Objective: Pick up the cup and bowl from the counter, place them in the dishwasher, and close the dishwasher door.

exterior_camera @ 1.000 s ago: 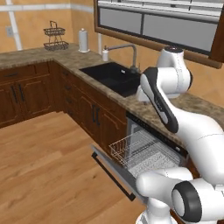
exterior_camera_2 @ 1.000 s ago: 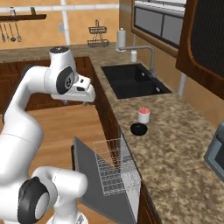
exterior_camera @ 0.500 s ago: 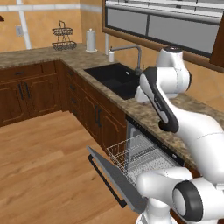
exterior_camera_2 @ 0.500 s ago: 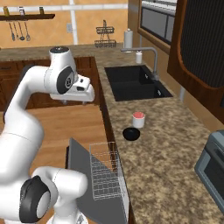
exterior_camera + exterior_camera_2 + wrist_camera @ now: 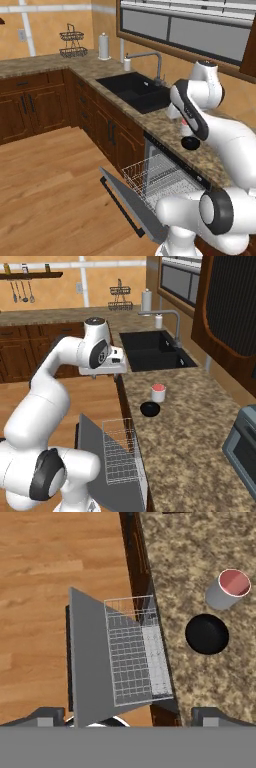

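The base had rolled along since a second earlier; the whole view shifted, while the cup and bowl kept their places on the counter. My gripper (image 5: 116,358) hung high over the counter's edge, pointing down, and its jaws stood wide open. From the hand view, the bowl (image 5: 207,633) lay ahead and to the right, the cup (image 5: 228,588) just beyond it, close beside but apart. Both stood upright on the counter (image 5: 190,421), so I judged a sideways reach then a descent was needed. The dishwasher door (image 5: 90,662) hung open below, the rack (image 5: 135,654) pulled out over it. Wooden floor (image 5: 45,185) lay beyond; the sink (image 5: 152,350) sat further along.
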